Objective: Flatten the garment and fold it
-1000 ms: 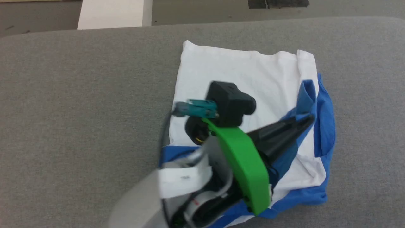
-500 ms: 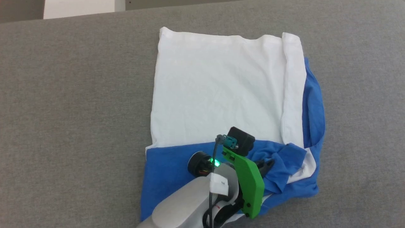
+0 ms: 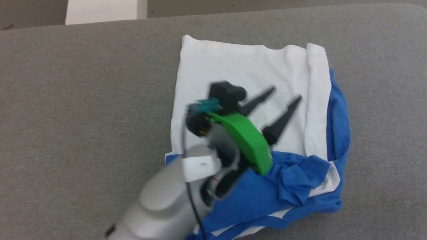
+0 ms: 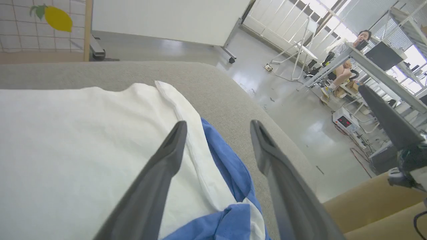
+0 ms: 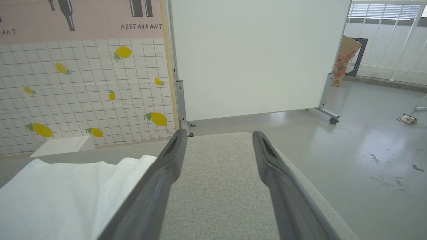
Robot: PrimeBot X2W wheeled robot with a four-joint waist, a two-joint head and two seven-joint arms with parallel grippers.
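The left gripper's [image 3: 286, 93] two dark fingers stand well apart with no cloth between them. They point up and to the right in the head view, over the white part of the garment [image 3: 240, 76]. That arm is smeared with blur there, so I cannot tell from that view whether the tips touch the fabric. In the left wrist view the same gripper [image 4: 218, 123] has one finger over the white fold strip [image 4: 186, 126] and the other over the bare grey surface [image 4: 233, 96], with a blue edge [image 4: 230, 166] of the shirt showing in the gap. Behind the fingers come a green wrist cover [image 3: 248, 140] and a pale forearm [image 3: 160, 206], which reaches in from the bottom edge of the head view.

The right gripper [image 5: 219, 132] is spread wide too and holds nothing. It is over the grey surface, with a white corner of the garment at its lower left.

The garment lies folded on the grey surface, right of centre in the head view. Its long axis runs from the far side toward the robot, tilted slightly. The white end points away from the robot. The blue end lies nearest the robot, where a crumpled blue sleeve [image 3: 297, 176] bunches up on top. A narrow white strip [image 3: 317, 100] is folded over along the right side, and a blue border [image 3: 338, 113] shows just beyond it.

Past the surface stand a white panel on castors [image 5: 253, 56] and a tiled wall with lemons [image 5: 83, 93]. A person [image 4: 347, 63] sits at a desk far off.
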